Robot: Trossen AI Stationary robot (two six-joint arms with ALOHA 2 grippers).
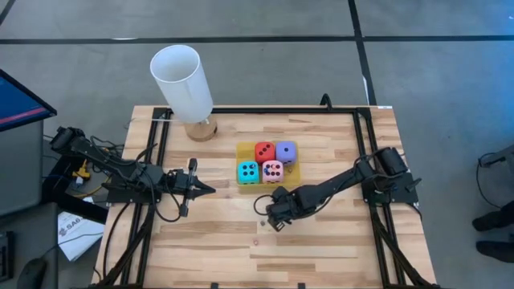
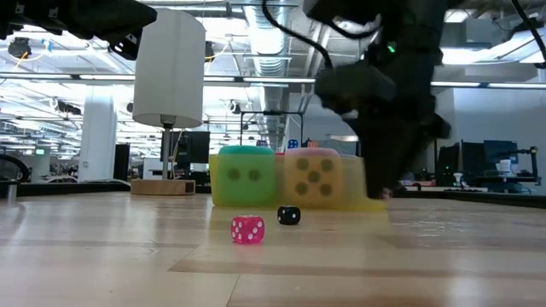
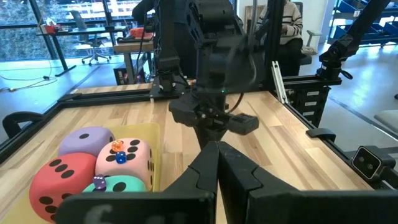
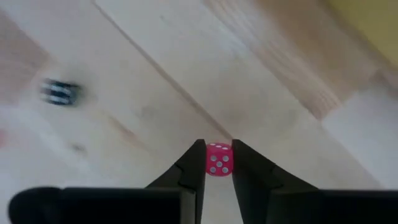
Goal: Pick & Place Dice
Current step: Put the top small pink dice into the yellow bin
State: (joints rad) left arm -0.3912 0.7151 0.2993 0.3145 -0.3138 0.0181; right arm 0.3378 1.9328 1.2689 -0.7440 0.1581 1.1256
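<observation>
Four big soft dice stand together on a yellow pad (image 1: 241,148) at the table's middle: red (image 1: 263,151), purple (image 1: 286,151), cyan (image 1: 247,171) and pink (image 1: 272,171). Tiny dice lie on top of them, among them an orange one (image 3: 117,147) and a blue one (image 3: 120,158). Just near of the pad, my right gripper (image 1: 273,210) points down, shut on a tiny pink die (image 4: 218,163). My left gripper (image 1: 205,189) waits shut to the left of the pad, pointing level toward it. My right gripper pinches the tiny pink die by two opposite sides (image 4: 210,163) between the ends of its two fingers (image 4: 194,163). The fingers come from above, pointing down. A white-pipped face shows in the gap. Whether the die is clear of the table I cannot tell.
A tiny pink die (image 2: 247,229) and a tiny black die (image 2: 289,215) lie loose on the wood near the pad. A white cylinder on a wooden base (image 1: 183,80) stands at the far left. Black rails (image 1: 365,136) frame the table. A person (image 3: 283,25) sits beyond it.
</observation>
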